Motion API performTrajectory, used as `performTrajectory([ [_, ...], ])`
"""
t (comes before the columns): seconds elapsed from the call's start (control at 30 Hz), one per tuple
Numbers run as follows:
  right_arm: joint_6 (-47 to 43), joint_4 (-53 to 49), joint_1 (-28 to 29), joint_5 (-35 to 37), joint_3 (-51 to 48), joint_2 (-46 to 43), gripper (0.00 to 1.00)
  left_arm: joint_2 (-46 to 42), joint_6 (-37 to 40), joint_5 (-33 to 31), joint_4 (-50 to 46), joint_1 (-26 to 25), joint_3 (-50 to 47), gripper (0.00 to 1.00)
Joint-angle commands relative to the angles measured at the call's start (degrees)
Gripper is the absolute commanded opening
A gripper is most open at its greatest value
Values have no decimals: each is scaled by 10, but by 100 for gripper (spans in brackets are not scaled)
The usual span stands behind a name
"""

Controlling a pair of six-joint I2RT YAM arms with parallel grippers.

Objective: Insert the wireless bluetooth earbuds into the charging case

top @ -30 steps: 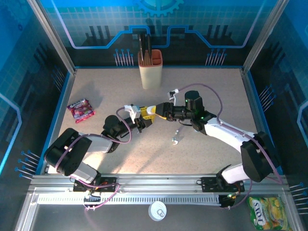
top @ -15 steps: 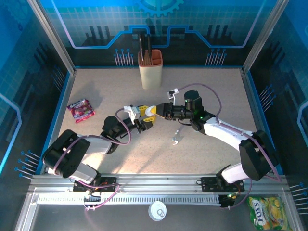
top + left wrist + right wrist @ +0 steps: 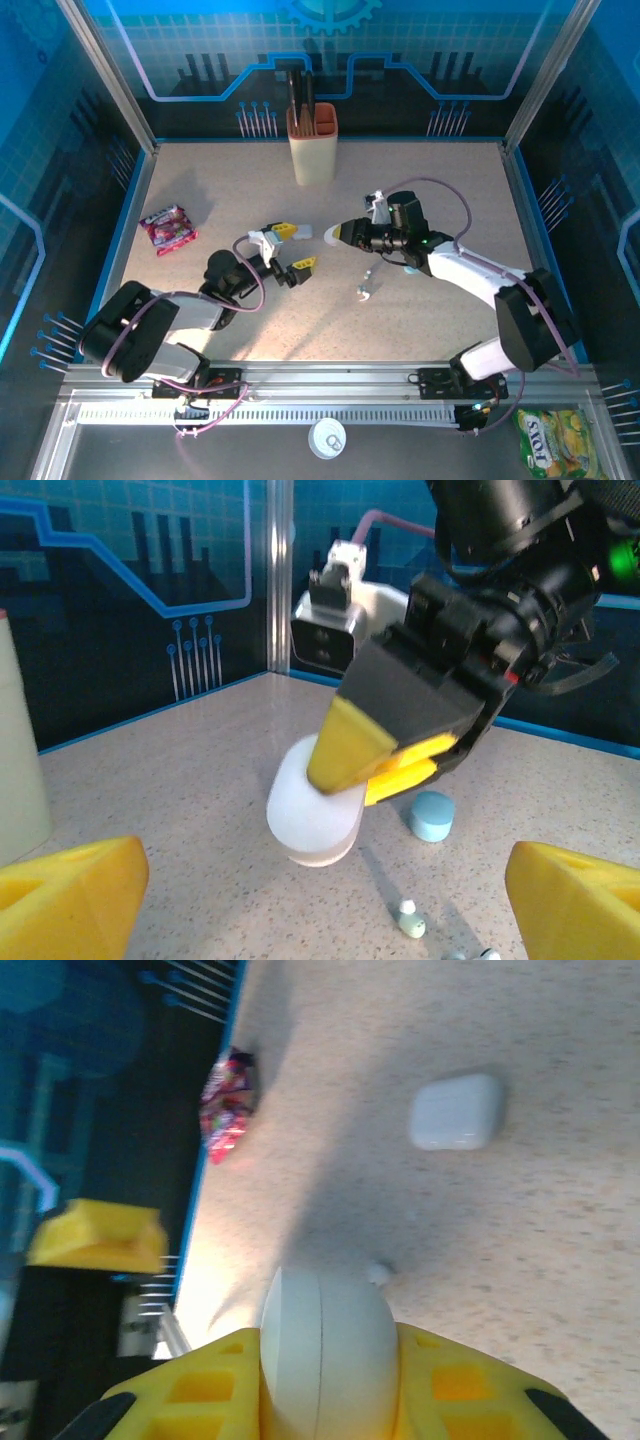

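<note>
My right gripper [image 3: 337, 236] is shut on a rounded white charging case [image 3: 312, 815], holding it well above the table; the case [image 3: 322, 1330] sits between the yellow fingers with its seam line showing. My left gripper [image 3: 292, 249] stands open a little to the left of the case, its fingers [image 3: 75, 895] wide apart and touching nothing. Tiny whitish earbuds [image 3: 365, 290] lie loose on the table below the right gripper, and one earbud [image 3: 410, 919] shows near the case. Another tiny white piece [image 3: 378, 1273] lies beyond the held case.
A second white case [image 3: 455, 1112] lies flat on the table near the left gripper's upper finger. A small teal case [image 3: 432, 815] stands behind the earbuds. A beige knife block [image 3: 312, 143] is at the back, and a red candy packet [image 3: 167, 228] lies at the left.
My left gripper has opened, let go of the white case and drawn back to the left. The right gripper has closed on the case and now holds it alone.
</note>
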Motion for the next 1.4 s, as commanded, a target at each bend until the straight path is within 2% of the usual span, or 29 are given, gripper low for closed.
performTrajectory([
  [0.0,-49,-42,-11,55,0,42,17,-32,16,-21,-43,10,-9,95],
  [0.1,-66,-45,-12,75,10,84,17,-58,24,-34,-91,13,-7,98],
  [0.37,-66,-15,-45,81,-7,149,21,-68,15,-57,-109,24,-4,99],
  [0.43,-73,-24,-50,88,-11,139,27,-73,9,-64,-138,26,7,99],
  [0.63,-139,-108,-56,152,-2,71,57,-85,30,-96,-281,29,61,99],
  [0.8,-186,-154,-56,205,7,21,69,-85,61,-121,-446,32,130,99],
  [0.97,-263,-246,-66,285,65,20,76,-80,65,-117,-486,32,153,99],
  [1.13,-321,-341,-75,351,152,71,83,-77,50,-100,-485,33,151,99],
  [1.37,-332,-401,-75,369,254,159,88,-77,43,-92,-476,32,143,99],
])
